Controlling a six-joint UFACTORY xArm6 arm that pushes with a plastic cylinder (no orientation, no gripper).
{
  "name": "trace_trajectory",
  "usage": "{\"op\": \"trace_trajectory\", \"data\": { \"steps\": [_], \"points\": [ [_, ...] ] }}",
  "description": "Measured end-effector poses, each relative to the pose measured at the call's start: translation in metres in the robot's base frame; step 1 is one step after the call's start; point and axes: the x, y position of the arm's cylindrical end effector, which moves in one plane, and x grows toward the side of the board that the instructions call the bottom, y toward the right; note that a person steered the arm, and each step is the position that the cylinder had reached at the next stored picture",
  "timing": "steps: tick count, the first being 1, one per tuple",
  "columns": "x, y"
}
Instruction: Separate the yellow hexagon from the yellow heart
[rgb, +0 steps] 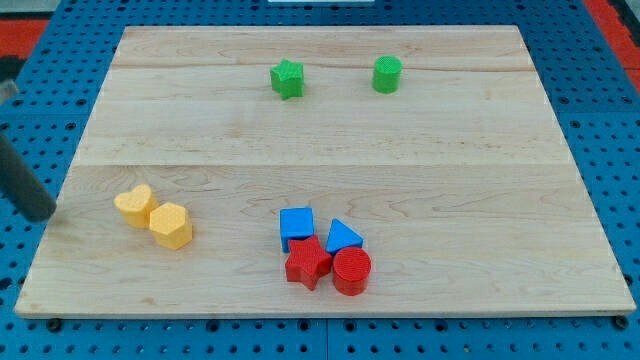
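Red plastic cylinder (351, 271) sits nearest. Yellow plastic hexagon (171, 225) touches yellow plastic heart (133, 206); my tip (40, 215), no claw, waits left of heart, approaching; next, wedge between.

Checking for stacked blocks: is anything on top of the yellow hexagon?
Nothing rests on the yellow hexagon; its top face shows bare. The yellow heart touches its side toward the view's left. My tip is farther left, beside the board's edge. Its underside is hidden.

board (330, 170): pale planked wood, smooth, matt, fine grain | yellow hexagon (171, 225) and yellow heart (133, 205) near the board's left edge: matt plastic, finely ridged | rod (25, 185) just off that edge: dark, dull finish | base (600, 110) around the board: blue perforated sheet, slight sheen
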Motion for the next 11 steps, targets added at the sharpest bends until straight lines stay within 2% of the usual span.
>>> {"op": "trace_trajectory", "data": {
  "steps": [1, 2, 4, 5, 6, 8, 9, 10, 11],
  "points": [
    [0.038, 0.030],
    [0.046, 0.079],
    [0.000, 0.160],
    [-0.041, 0.171],
    [-0.045, 0.185],
    [0.030, 0.184],
    [0.043, 0.140],
    [0.025, 0.077],
    [0.003, 0.094]
  ]
}}
